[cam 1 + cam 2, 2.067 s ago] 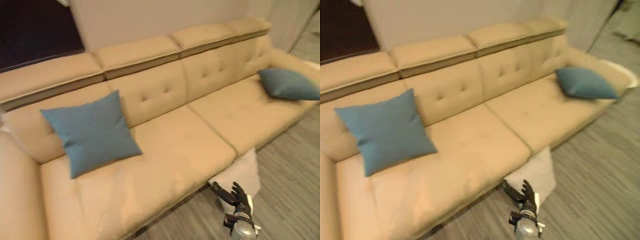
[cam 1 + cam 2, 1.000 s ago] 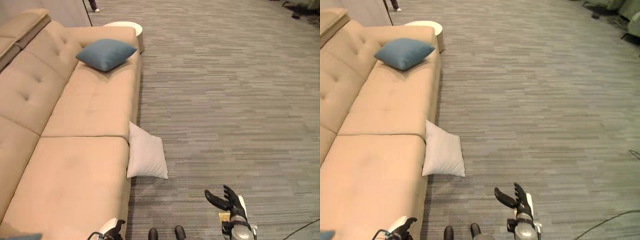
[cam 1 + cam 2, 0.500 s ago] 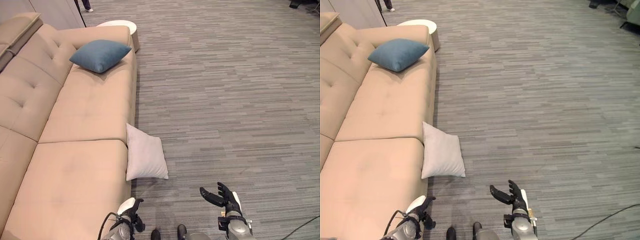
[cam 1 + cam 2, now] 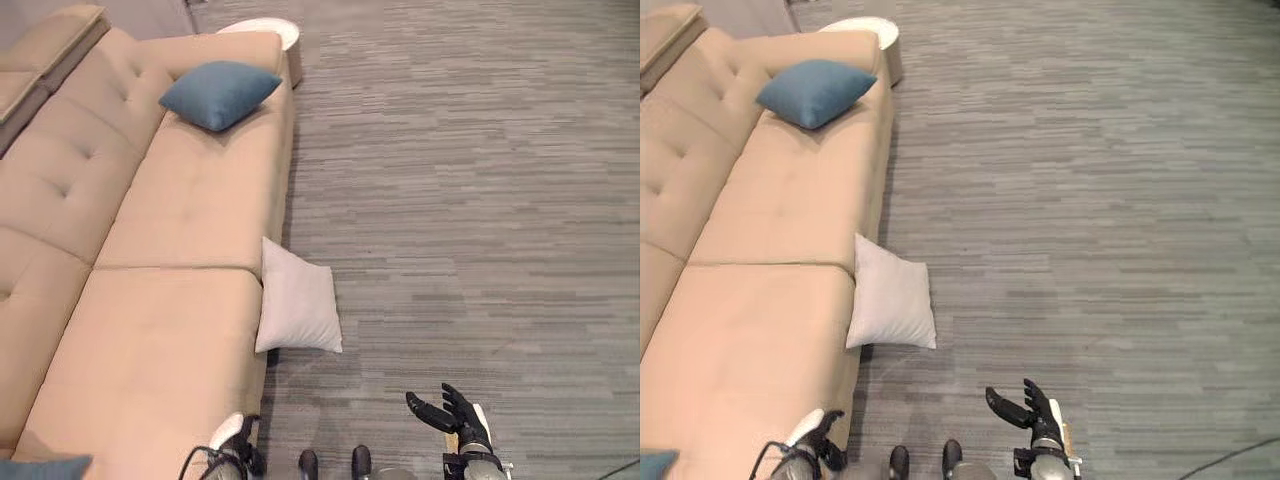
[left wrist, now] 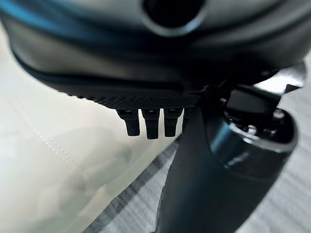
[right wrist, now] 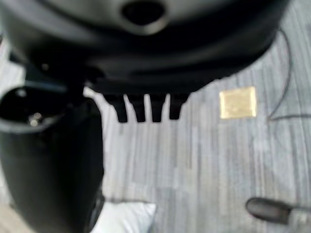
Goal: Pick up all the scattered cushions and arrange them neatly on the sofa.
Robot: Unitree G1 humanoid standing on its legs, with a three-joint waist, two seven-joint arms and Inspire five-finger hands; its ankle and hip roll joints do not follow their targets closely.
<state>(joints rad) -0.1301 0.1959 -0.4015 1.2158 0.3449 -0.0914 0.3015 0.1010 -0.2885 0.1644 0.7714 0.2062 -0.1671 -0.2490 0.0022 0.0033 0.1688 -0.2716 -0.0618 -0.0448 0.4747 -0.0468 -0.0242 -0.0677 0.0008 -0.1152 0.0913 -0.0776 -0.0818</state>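
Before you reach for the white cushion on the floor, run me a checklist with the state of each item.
1. White cushion on the floor, leaning against the sofa front: ok, in plain sight.
2. Right hand open and holding nothing: ok.
3. Left hand free: ok, fingers extended in its wrist view, nothing held.
4. Floor between right hand and cushion bare: ok.
5. Sofa seat above the cushion free to receive it: ok.
6. Blue cushion already on the sofa: ok, at the far end.
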